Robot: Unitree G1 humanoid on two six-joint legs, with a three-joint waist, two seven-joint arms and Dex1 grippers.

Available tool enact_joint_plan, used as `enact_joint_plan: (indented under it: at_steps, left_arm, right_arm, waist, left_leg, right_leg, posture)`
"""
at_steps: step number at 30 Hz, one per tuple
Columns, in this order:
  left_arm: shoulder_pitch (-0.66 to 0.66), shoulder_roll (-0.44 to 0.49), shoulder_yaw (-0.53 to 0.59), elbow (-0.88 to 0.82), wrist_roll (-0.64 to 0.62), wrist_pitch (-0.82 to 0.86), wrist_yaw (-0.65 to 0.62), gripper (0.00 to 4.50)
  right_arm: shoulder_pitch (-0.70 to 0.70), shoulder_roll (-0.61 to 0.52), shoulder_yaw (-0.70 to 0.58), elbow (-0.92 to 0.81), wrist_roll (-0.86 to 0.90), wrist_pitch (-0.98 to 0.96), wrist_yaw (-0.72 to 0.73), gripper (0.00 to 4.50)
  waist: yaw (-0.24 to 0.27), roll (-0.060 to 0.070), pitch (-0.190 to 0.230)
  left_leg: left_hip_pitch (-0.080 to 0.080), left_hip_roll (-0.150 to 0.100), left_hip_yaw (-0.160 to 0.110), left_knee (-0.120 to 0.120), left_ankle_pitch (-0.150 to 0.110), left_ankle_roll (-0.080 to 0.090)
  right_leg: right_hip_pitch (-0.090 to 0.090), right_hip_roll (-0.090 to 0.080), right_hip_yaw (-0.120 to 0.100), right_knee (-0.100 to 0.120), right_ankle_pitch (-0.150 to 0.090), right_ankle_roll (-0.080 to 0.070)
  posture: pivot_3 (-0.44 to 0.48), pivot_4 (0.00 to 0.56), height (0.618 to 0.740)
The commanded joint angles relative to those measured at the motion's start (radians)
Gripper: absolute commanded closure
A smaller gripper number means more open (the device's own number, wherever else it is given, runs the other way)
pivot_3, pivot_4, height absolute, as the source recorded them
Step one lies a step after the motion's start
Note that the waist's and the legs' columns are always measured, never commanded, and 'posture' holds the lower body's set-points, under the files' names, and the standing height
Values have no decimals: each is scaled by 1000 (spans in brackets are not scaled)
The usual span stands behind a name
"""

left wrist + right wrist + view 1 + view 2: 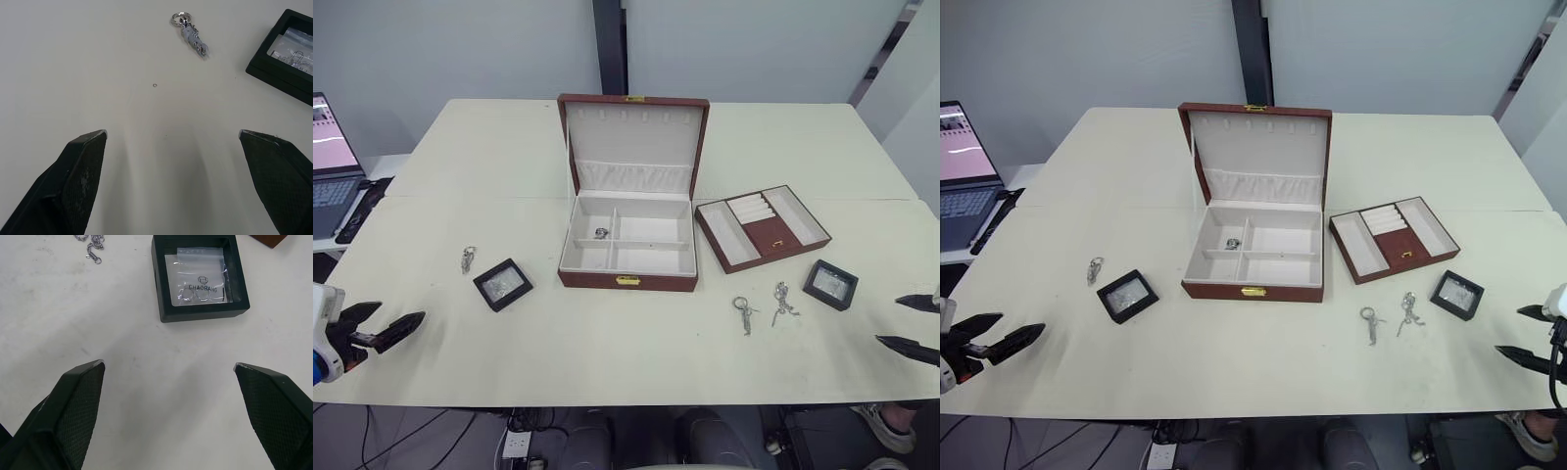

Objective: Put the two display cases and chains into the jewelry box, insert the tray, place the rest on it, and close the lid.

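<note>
Right now the large maroon wood-grain jewelry box (627, 247) is sitting mid-counter with its cream-lined lid (633, 145) standing open and a small silvery piece lying in one rear compartment. The shallow maroon tray (762, 227) is resting just beside the box on the robot's right. One flat square black display case (503, 284) is lying left of the box with a silvery chain (468, 258) near it; the other display case (830, 284) is lying right, near two more chains (762, 308). The left tool (384, 327) and right tool (1526, 336) are hovering spread wide over the pale counter (607, 352), gripping nothing. The cases look light, rigid and probably slick; pinching opposite frame edges seems safest. The chains appear limp and thin, likely needing a low pinch at a bunched part.
</note>
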Motion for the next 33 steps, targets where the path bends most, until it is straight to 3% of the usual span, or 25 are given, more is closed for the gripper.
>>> enact_joint_plan:
  at_steps: [1, 11, 17, 24, 28, 33]
  left_arm:
    - [8, 0, 9, -48, -17, 7, 13, 13]
    - [60, -45, 67, -124, -60, 56, 77, 13]
    - [114, -81, 119, -186, -98, 87, 119, 13]
    - [160, -120, 161, -298, -148, 141, 166, 13]
    - [155, -127, 154, -328, -157, 160, 188, 13]
    - [82, -110, 128, -308, -148, 160, 225, 13]
  right_arm:
    - [-7, -20, -43, -21, 9, 4, -2, 0]
    - [-148, -12, 25, -121, 75, 88, -3, 0]
    - [-387, 12, 179, -255, 156, 177, -8, 0]
    - [-715, 166, 429, -373, 231, 298, -29, 0]
    - [-894, 327, 568, -366, 216, 377, -95, 0]
    - [-1017, 474, 673, -316, 185, 414, -139, 0]
  waist:
    - [0, 0, 0]
    - [-2, 0, 0]
    - [-1, 1, 0]
    - [0, 0, 0]
    - [1, 0, 0]
    - [4, -1, -1]
  left_leg:
    - [0, 0, 0, 0, 0, 0]
    - [0, 0, 0, 0, 0, 0]
    - [0, 1, -1, 1, 0, 0]
    - [-1, 1, -3, 1, 0, 0]
    - [-2, 0, -4, 1, 0, 0]
    - [-3, 0, -6, 1, 0, 0]
  right_leg:
    - [0, 0, 0, 0, 0, 0]
    - [0, 0, 1, 0, 0, 0]
    - [0, 0, 1, 0, 0, 0]
    - [-1, -1, 0, 0, 0, 0]
    - [-1, -1, -1, 1, 0, 0]
    - [-2, -1, -3, 0, 0, 0]
  posture:
    - [0, 150, 740]
    - [0, 150, 740]
    - [0, 150, 740]
    - [0, 150, 740]
    - [0, 150, 740]
    - [0, 150, 740]
